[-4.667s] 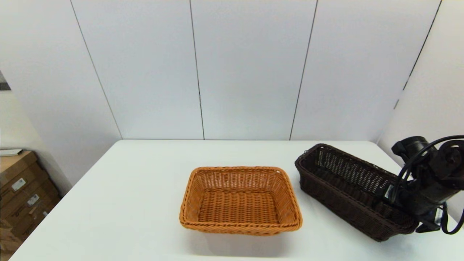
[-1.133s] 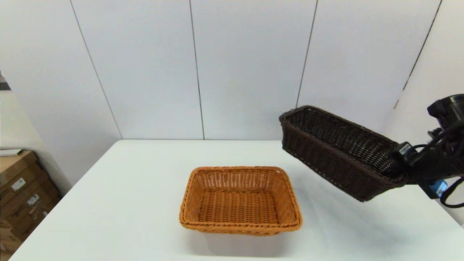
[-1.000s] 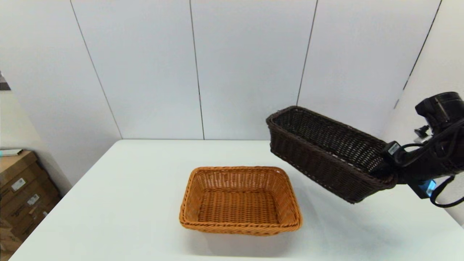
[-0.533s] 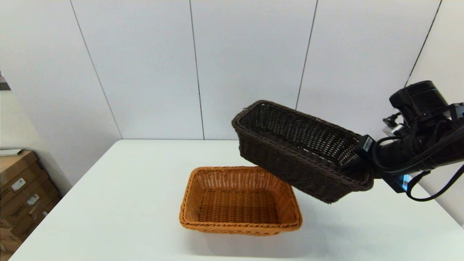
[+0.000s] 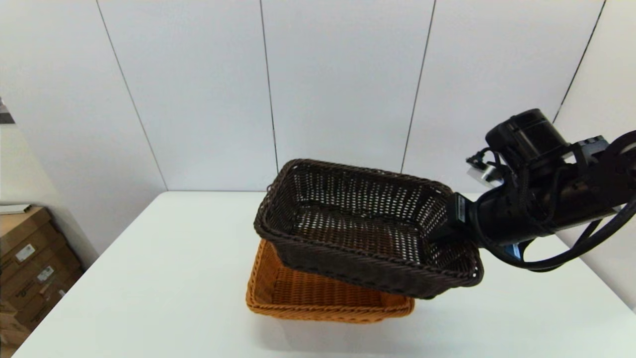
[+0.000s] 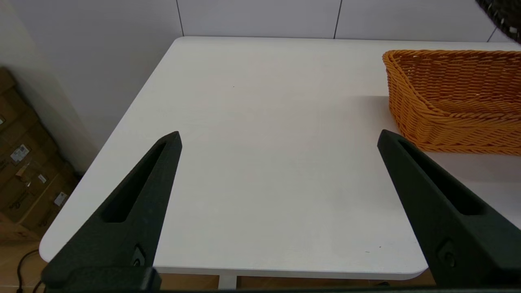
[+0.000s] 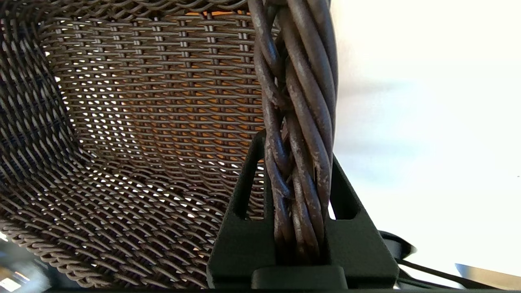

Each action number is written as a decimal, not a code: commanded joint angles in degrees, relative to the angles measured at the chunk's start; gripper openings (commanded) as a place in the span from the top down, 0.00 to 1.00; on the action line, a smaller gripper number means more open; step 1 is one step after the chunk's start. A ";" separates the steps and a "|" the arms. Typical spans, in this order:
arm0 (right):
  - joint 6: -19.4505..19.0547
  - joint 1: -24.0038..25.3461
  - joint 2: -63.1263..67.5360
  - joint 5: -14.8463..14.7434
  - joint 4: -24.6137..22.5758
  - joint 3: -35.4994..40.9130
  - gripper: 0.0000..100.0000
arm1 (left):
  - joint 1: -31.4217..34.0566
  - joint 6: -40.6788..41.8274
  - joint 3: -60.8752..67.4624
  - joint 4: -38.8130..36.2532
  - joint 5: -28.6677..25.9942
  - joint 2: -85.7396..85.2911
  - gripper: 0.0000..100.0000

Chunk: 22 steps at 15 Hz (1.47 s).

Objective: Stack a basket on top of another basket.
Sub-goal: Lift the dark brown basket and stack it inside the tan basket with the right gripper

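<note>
The dark brown basket (image 5: 348,266) hangs in the air, tilted, over the orange-tan basket (image 5: 323,304), covering its far and right parts. My right gripper (image 5: 449,224) is shut on the braided rim (image 7: 299,101) of the dark basket's right short side. In the right wrist view my right gripper (image 7: 296,156) has one finger inside the rim and one outside, and orange shows through the dark weave. Whether the two baskets touch I cannot tell. My left gripper (image 6: 280,135) is open and holds nothing, well above table height at the table's near edge, with the orange-tan basket (image 6: 456,101) off to its right.
The white table (image 5: 164,278) carries only the orange-tan basket. White wall panels stand right behind its far edge. Cardboard boxes (image 5: 30,258) are stacked on the floor beyond the table's left edge.
My right arm lifted the dark basket off the table at the right and carried it left. It now hangs above the orange-tan basket, turned more square to it. The orange-tan basket stayed put.
</note>
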 commanded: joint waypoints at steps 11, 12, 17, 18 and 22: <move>-9.35 4.12 11.21 3.84 7.59 -10.84 1.00 | 0.01 -0.01 -0.01 0.03 0.04 0.07 0.00; -9.26 4.21 12.18 3.84 7.59 -11.80 1.00 | 0.01 -0.01 -0.01 0.03 0.04 0.07 0.00; -9.44 4.21 14.55 3.48 7.33 -13.91 1.00 | 0.01 -0.01 -0.01 0.03 0.04 -0.01 0.00; -9.61 4.21 14.82 3.48 7.15 -14.00 1.00 | 0.01 -0.01 -0.01 0.03 0.04 -0.01 0.00; -9.61 4.03 15.96 3.48 7.15 -15.94 1.00 | 0.01 -0.01 -0.01 0.03 0.04 -0.01 0.00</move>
